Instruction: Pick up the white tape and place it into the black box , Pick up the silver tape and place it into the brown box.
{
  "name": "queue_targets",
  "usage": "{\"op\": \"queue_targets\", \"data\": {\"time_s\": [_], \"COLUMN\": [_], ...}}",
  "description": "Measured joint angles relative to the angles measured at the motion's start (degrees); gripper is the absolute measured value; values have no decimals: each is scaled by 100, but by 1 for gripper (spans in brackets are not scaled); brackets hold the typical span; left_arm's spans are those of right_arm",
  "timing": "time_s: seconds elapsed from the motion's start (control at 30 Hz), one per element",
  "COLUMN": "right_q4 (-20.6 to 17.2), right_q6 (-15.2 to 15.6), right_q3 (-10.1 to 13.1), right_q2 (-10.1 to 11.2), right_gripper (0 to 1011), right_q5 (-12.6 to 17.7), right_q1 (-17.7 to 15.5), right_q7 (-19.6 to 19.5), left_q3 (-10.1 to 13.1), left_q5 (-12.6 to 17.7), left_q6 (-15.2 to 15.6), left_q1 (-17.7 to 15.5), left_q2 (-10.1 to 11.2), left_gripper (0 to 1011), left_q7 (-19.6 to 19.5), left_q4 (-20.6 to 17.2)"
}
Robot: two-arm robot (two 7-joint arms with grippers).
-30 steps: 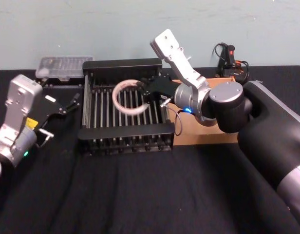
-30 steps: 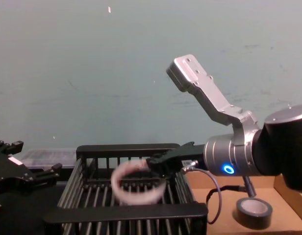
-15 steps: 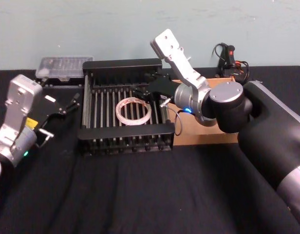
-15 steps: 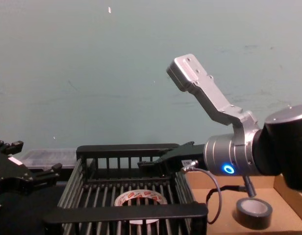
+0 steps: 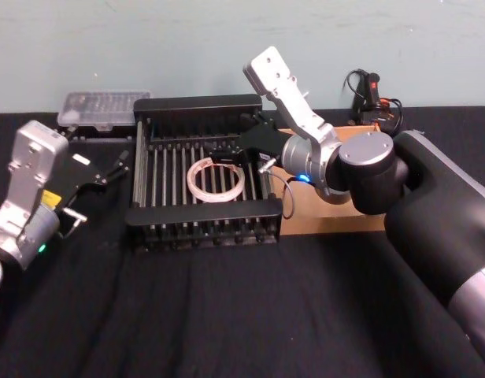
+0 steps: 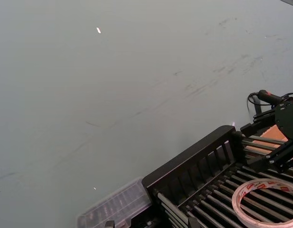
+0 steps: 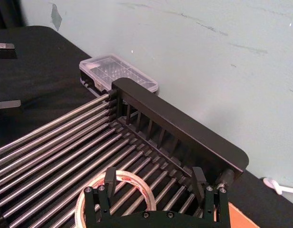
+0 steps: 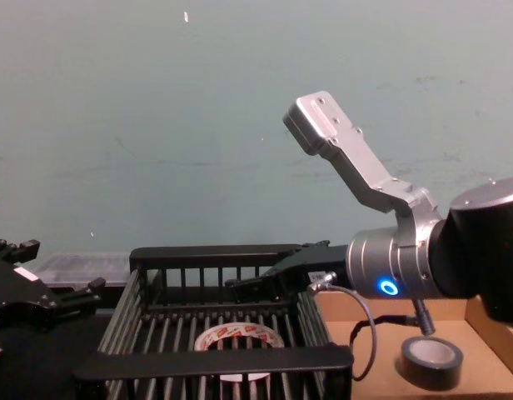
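The white tape (image 5: 216,179) is lying flat on the bars of the black box (image 5: 203,214), and the silver tape (image 8: 431,362) is sitting in the brown box (image 8: 490,333), so both placements look complete. The right claw (image 5: 224,154) is hanging wide and empty above the white roll, its arm reaching across from the right; the next move is likely a clear retreat. The left claw (image 5: 116,165) is parked spread by the crate's left side.

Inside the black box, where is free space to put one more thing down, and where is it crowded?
The black box has bare bars left of the white tape, toward its left wall, and near the back wall. The right side is crowded: the open right gripper hangs just above the tape's edge.
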Motion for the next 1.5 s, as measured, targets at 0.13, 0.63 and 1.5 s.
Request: {"op": "queue_targets", "data": {"time_s": [0.13, 0.63, 1.5], "right_q4": [-102, -1566, -2770], "right_q6": [-8, 70, -303], "right_q3": [81, 444, 1499], "right_q2": [33, 717, 1252], "right_gripper": [1002, 1002, 1002], "right_q5": [-1, 78, -305], "right_q1": [-62, -746, -2081], "right_q7": [66, 210, -1134], "left_q3": [0, 0, 0], "left_q5": [0, 0, 0], "left_q6": [0, 0, 0], "left_q1": [0, 0, 0], "left_q2": [0, 0, 0], "left_gripper": [1002, 1001, 1001], "left_q7": [0, 0, 0], "left_q4": [0, 0, 0]}}
